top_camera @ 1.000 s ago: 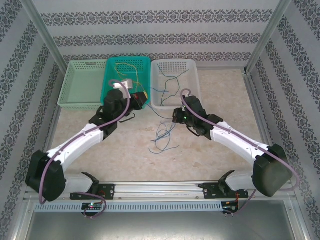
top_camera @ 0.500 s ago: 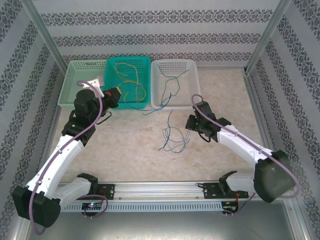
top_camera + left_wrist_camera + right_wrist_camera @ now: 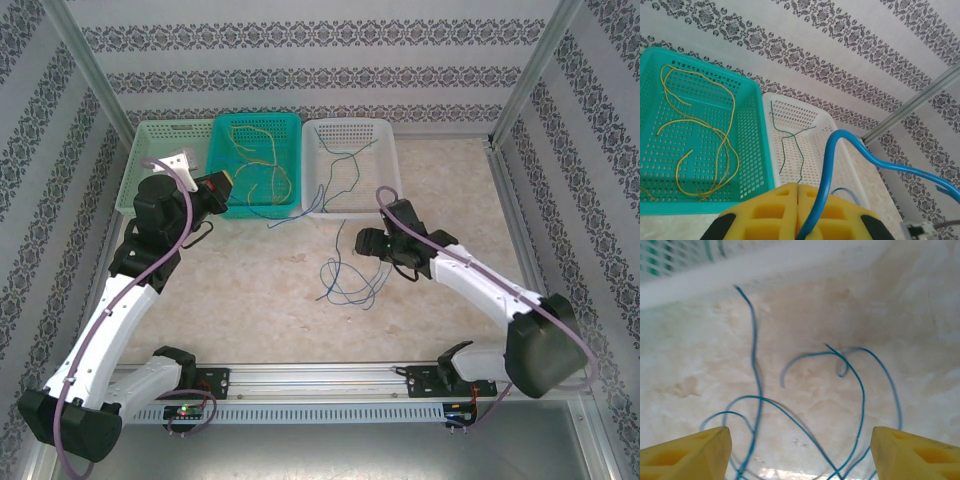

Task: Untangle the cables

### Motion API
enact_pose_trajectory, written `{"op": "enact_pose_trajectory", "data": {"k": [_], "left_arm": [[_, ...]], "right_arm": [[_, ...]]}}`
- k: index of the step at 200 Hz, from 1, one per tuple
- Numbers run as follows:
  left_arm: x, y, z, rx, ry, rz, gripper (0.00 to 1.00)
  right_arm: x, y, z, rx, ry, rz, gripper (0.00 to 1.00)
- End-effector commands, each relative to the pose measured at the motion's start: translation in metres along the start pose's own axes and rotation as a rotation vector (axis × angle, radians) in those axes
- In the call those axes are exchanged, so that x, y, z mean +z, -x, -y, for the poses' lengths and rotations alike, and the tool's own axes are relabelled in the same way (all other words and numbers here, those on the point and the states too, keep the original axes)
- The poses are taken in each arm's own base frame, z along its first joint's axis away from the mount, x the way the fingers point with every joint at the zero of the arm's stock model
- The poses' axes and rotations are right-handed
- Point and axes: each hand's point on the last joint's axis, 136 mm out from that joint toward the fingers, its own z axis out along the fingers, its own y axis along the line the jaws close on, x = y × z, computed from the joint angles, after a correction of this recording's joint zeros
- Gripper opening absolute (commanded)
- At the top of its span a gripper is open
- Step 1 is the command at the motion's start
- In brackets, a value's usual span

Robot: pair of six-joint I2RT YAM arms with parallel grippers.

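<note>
My left gripper hovers at the front left of the teal basket, shut on a blue cable that arches up and off to the right from its yellow fingers. More blue cables lie looped on the table. My right gripper hangs open just above them, and its fingers straddle the blue loops without touching them. Yellow cables lie in the teal basket. A green cable lies in the white basket.
A light green basket stands left of the teal one, all three in a row against the back wall. The white basket's front rim is close ahead of the right gripper. Patterned walls and metal posts enclose the table.
My left arm has swung left from the teal basket's front, still gripping a blue cable. My right gripper has opened and shifted slightly right over the blue loops.
</note>
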Motion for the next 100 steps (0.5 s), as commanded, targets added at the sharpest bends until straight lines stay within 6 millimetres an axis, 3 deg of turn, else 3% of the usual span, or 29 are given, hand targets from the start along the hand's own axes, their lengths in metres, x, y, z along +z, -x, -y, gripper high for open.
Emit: {"op": "enact_pose_trajectory", "data": {"k": [1, 36, 100], "left_arm": [[-0.007, 0.013, -0.001, -0.057, -0.005, 0.074, 0.00], [-0.005, 0.021, 0.004, -0.148, -0.056, 0.130, 0.00], [-0.003, 0.027, 0.015, -0.241, -0.132, 0.154, 0.00]], "right_arm": [[-0.026, 0.019, -0.024, 0.018, 0.116, 0.098, 0.75], [-0.043, 0.026, -0.059, 0.034, 0.318, 0.146, 0.68], [-0.026, 0.024, -0.106, 0.097, 0.500, 0.122, 0.66]]}}
